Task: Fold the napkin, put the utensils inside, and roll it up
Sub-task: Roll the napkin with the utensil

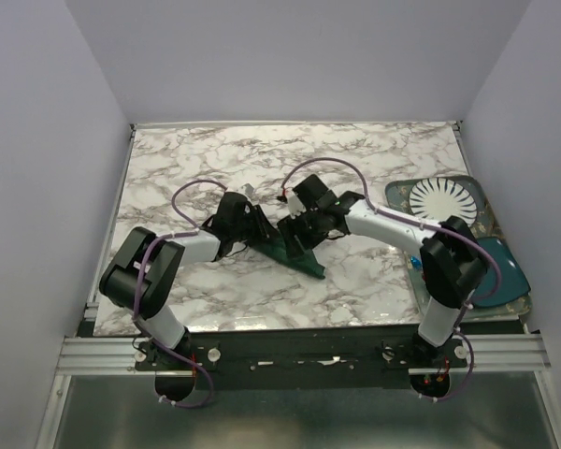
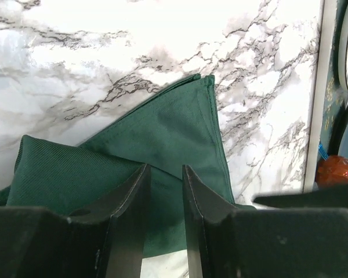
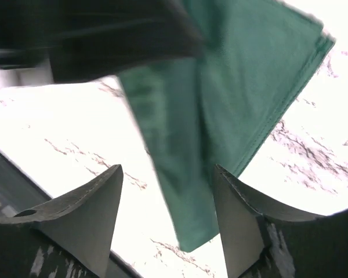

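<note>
Marble counter [image 1: 215, 168], dark green napkin [image 1: 294, 254] lying folded mid-counter under both arms. Right jaws spread wide over its edge, gripping nothing, probably so the fold lies flat. Left jaws narrow over the cloth; pinching or not, cannot tell.

Dark green napkin [image 1: 297, 254] lies folded, pointed, on the marble table [image 1: 374, 159].
</note>
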`<act>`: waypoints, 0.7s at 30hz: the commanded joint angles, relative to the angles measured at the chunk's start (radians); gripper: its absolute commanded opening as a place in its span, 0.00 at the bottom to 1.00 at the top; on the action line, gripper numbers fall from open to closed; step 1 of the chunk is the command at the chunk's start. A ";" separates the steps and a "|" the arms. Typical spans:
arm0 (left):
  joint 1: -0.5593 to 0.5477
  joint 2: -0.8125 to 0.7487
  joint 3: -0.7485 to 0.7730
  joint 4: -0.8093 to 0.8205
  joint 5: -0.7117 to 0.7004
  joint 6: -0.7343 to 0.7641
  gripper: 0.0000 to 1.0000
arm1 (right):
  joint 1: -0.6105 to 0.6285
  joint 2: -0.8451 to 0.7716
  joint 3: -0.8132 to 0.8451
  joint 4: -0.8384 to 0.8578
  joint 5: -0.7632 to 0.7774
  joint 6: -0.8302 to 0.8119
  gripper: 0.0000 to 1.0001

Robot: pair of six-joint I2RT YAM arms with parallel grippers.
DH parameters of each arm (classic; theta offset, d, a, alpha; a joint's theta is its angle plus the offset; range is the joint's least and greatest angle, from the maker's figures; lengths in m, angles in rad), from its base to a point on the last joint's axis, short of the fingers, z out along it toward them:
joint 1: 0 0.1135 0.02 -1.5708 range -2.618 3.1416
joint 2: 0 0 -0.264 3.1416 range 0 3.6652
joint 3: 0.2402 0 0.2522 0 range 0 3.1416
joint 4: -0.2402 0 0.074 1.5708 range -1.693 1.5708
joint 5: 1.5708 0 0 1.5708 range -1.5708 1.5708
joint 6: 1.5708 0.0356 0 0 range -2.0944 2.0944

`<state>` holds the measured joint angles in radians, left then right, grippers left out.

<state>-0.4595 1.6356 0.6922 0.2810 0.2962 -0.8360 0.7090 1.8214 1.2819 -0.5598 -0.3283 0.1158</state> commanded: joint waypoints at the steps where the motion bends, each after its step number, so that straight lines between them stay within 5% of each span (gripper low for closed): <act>1: 0.001 0.039 -0.030 0.034 -0.008 -0.002 0.37 | 0.171 -0.108 -0.044 0.079 0.470 -0.041 0.72; 6: 0.002 0.058 -0.020 0.040 0.006 -0.006 0.37 | 0.302 -0.044 -0.061 0.152 0.695 -0.100 0.79; 13: 0.001 0.064 -0.025 0.047 0.015 -0.015 0.37 | 0.333 0.059 -0.055 0.202 0.715 -0.146 0.78; 21: 0.010 0.055 -0.023 0.041 0.021 -0.015 0.37 | 0.333 0.078 -0.078 0.213 0.730 -0.081 0.58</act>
<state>-0.4591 1.6722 0.6872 0.3607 0.3080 -0.8608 1.0351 1.9003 1.2366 -0.3832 0.3573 -0.0074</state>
